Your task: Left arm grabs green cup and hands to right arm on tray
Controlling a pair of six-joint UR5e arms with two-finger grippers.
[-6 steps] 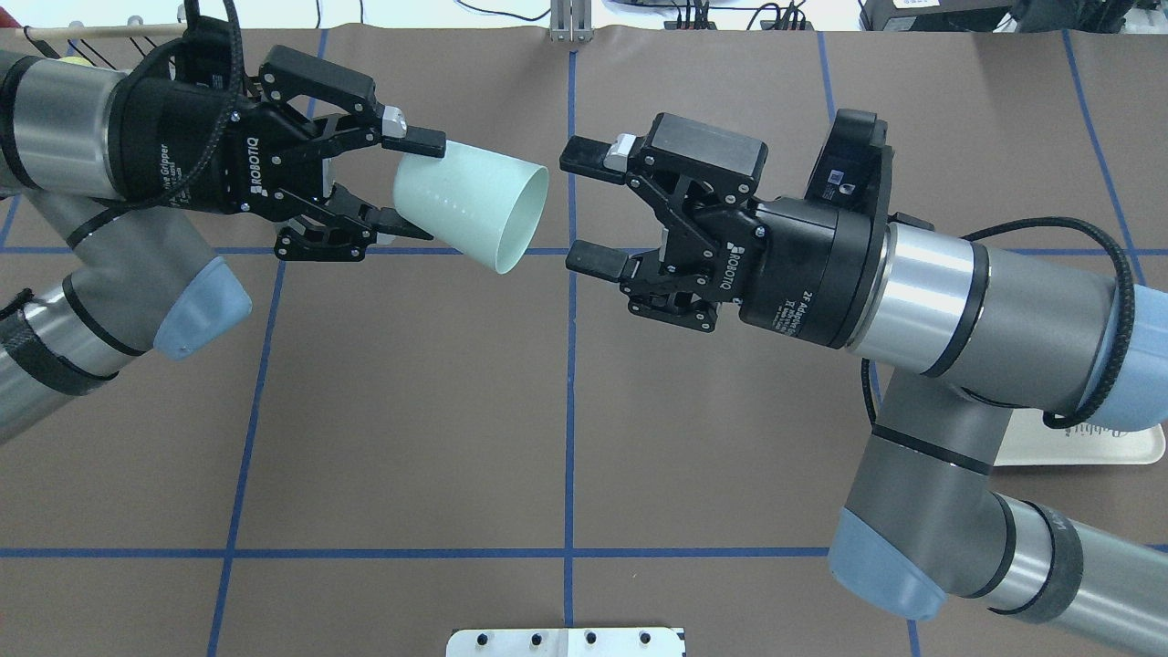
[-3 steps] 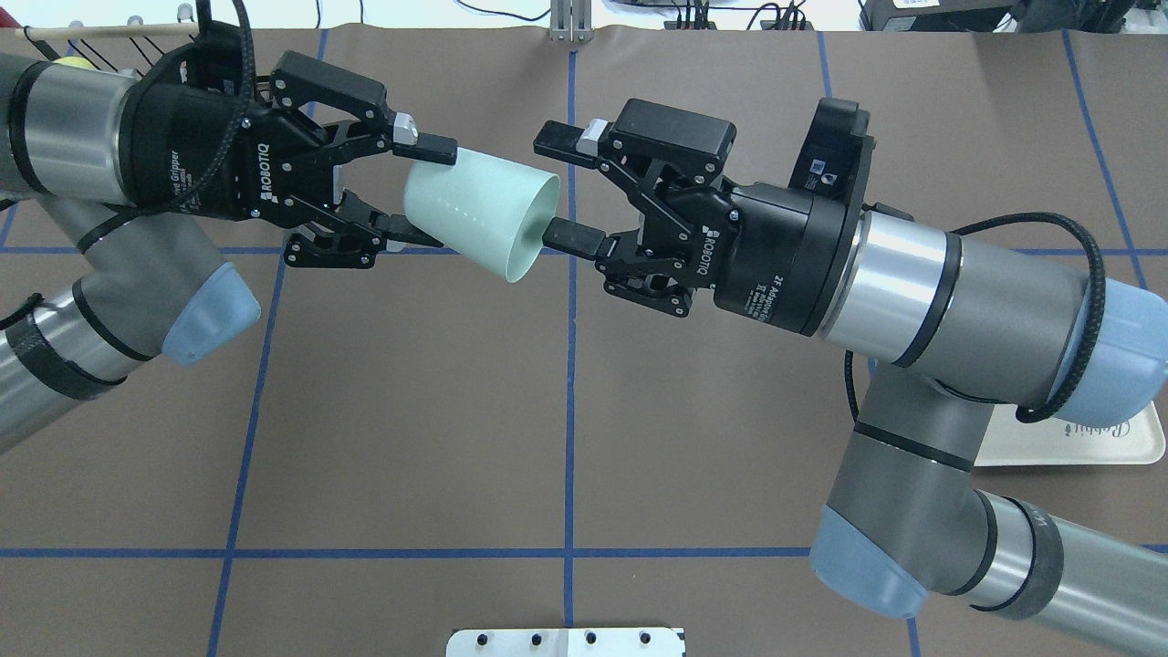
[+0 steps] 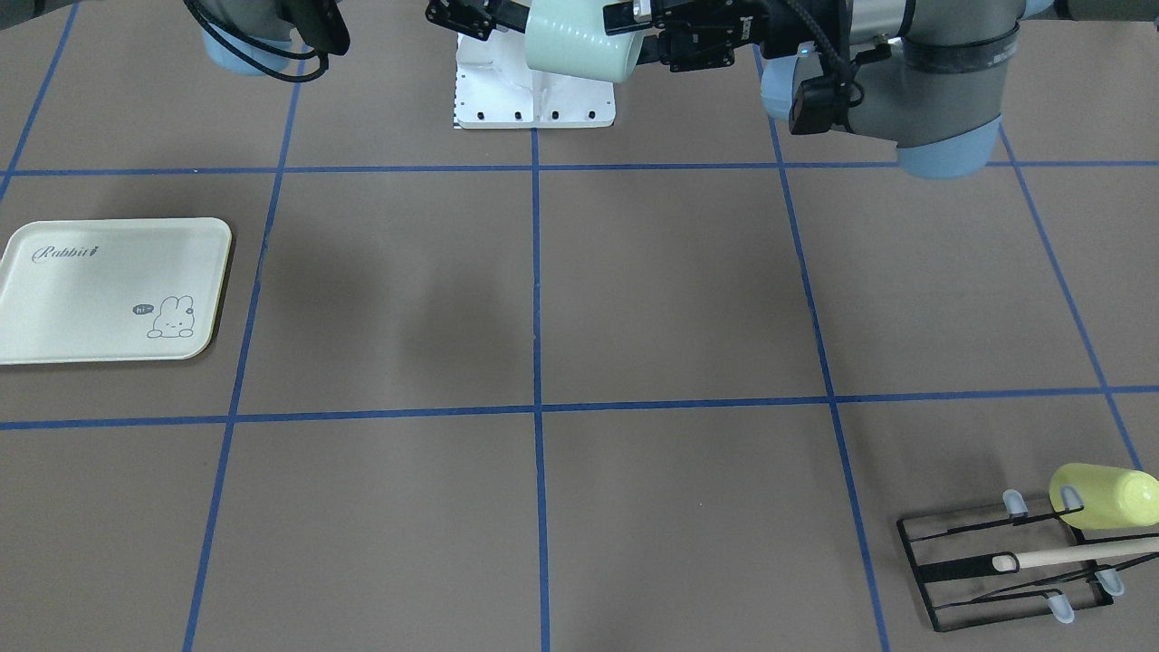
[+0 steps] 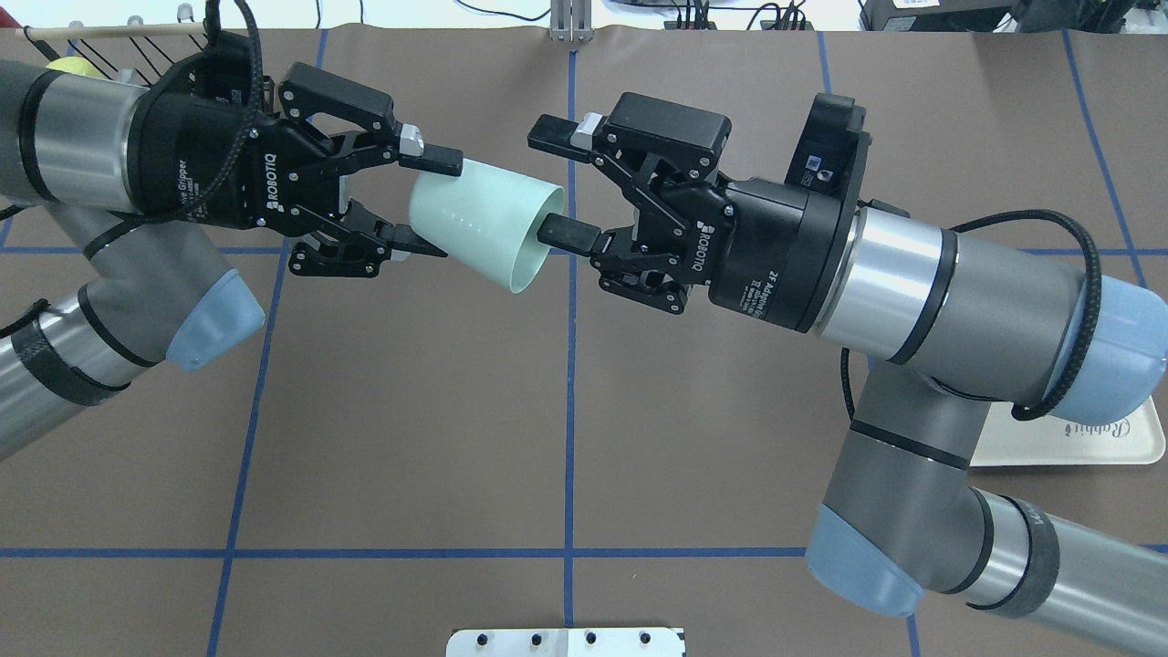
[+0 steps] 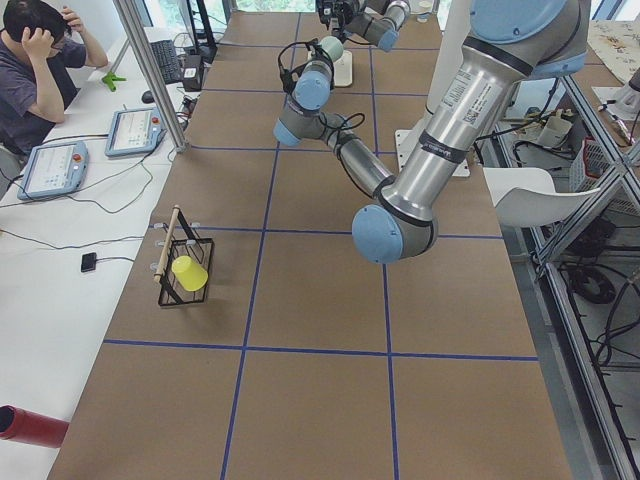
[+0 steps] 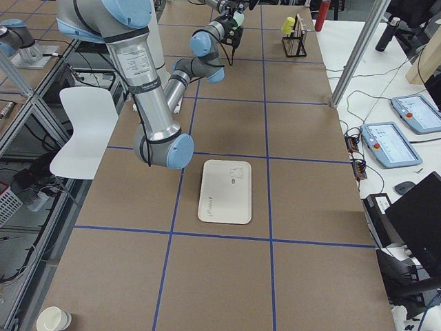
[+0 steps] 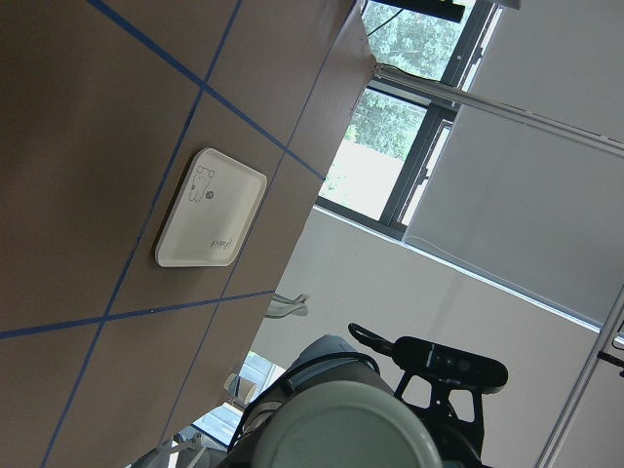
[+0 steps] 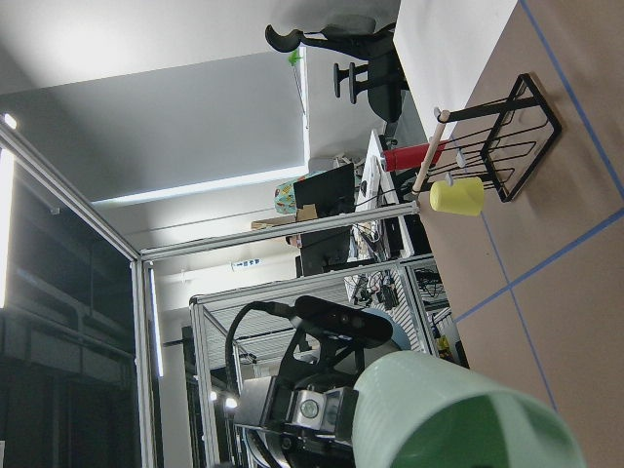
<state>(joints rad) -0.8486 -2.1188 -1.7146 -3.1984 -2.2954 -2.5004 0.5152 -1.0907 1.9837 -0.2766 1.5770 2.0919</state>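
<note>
While the left end effector (image 4: 438,205) clamps the green cup (image 4: 479,224) by its base, level above the worktop (image 4: 411,411) with its mouth facing right, you can see the right end effector (image 4: 550,181) spread wide, one finger inside the rim and one outside. The tray (image 4: 1049,452) lies well apart at the right edge.

The mint green cup (image 4: 474,219) hangs on its side in mid-air, well apart from the flat cream tray (image 3: 90,290).

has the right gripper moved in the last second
Yes. The right gripper advanced toward the green cup, crossing the centre blue line.
</note>
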